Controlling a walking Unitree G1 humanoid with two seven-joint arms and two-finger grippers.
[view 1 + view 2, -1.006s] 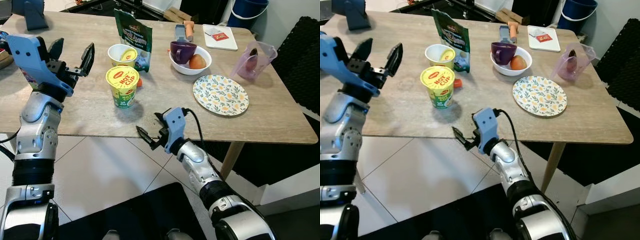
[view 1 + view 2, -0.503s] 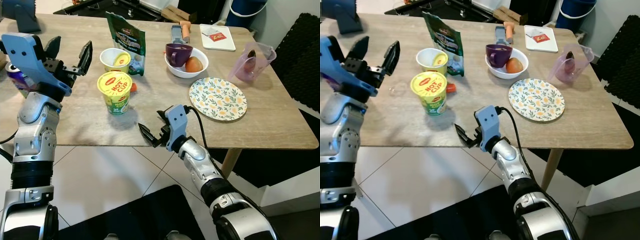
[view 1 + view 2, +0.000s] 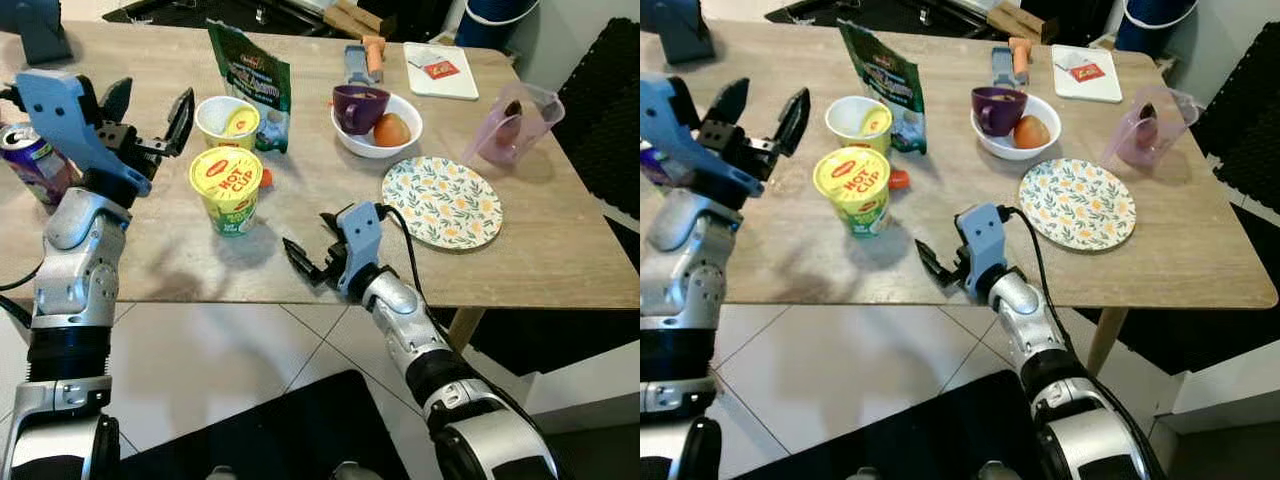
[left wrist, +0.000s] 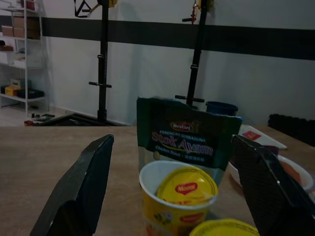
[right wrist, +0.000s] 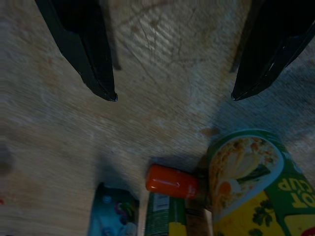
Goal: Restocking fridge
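A yellow Hot Cup noodle cup (image 3: 226, 188) stands on the wooden table (image 3: 150, 250). Behind it are a smaller white cup with a yellow lid (image 3: 223, 118) and a green stock pouch (image 3: 248, 82). A small red cap (image 5: 172, 181) lies beside the noodle cup. My left gripper (image 3: 152, 110) is open, held above the table just left of the two cups. In the left wrist view the lidded cup (image 4: 179, 196) and the pouch (image 4: 189, 132) sit between its fingers (image 4: 78, 187). My right gripper (image 3: 312, 245) is open, low over the table's front edge, right of the noodle cup.
A drink can (image 3: 32, 160) stands at the table's left edge. A white bowl (image 3: 405, 128) holds a purple cup and a round fruit. To the right are a floral plate (image 3: 441, 201), a pink jug (image 3: 510, 122) and a white board (image 3: 440, 72).
My right gripper has moved a little, staying just over the tabletop. The camera has shifted, bringing the can into view. The left gripper stays open near the cups.
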